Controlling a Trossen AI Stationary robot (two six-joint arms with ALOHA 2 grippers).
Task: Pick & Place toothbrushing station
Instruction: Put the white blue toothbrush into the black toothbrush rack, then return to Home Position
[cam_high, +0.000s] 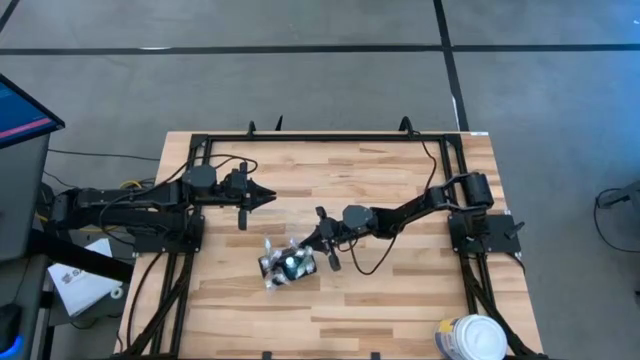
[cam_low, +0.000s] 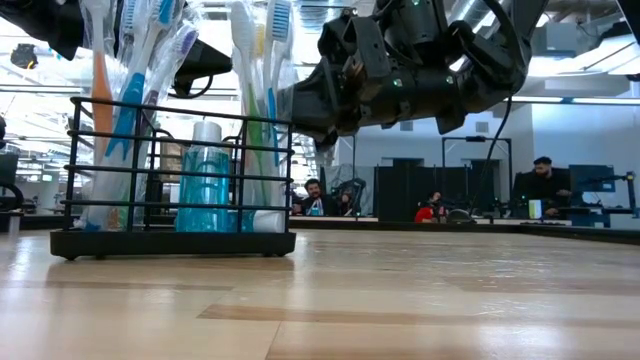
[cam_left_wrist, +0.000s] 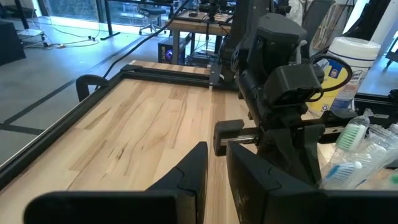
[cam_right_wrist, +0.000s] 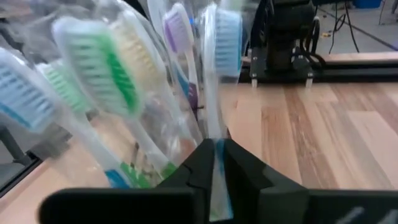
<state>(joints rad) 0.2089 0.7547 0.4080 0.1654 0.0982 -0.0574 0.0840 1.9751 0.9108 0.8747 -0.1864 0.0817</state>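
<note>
right gripper (cam_right_wrist: 216, 163) is pinched on the handle of one wrapped toothbrush (cam_right_wrist: 219, 74), fingers (cam_right_wrist: 193, 168) nearly together with the clear handle between them. that brush stands with the others in the toothbrushing station (cam_high: 287, 264), a black wire holder sitting upright on the table (cam_high: 400, 300). in the overhead view the right gripper (cam_high: 318, 240) sits right at the holder's edge, on the side toward the right arm's base.

from table height the holder (cam_low: 172, 240) rests flat on the wood, packed with toothbrushes (cam_low: 265, 110) in clear wrap, a blue bottle (cam_low: 205, 190) and a white tube (cam_low: 207, 135) in the middle. the right gripper (cam_low: 325, 105) hangs just above and beside the holder's rim.

left gripper (cam_high: 262, 198) is up past the holder toward the far rail, apart from it, nothing in it, fingers (cam_left_wrist: 189, 177) close together with only a thin slit between. it points toward the right arm (cam_left_wrist: 280, 93).

white round tub (cam_high: 470, 338) with blue-yellow print stands well away from the holder, at the table's near corner on the right arm's side. people (cam_low: 315, 195) sit at desks in the room behind the holder.
</note>
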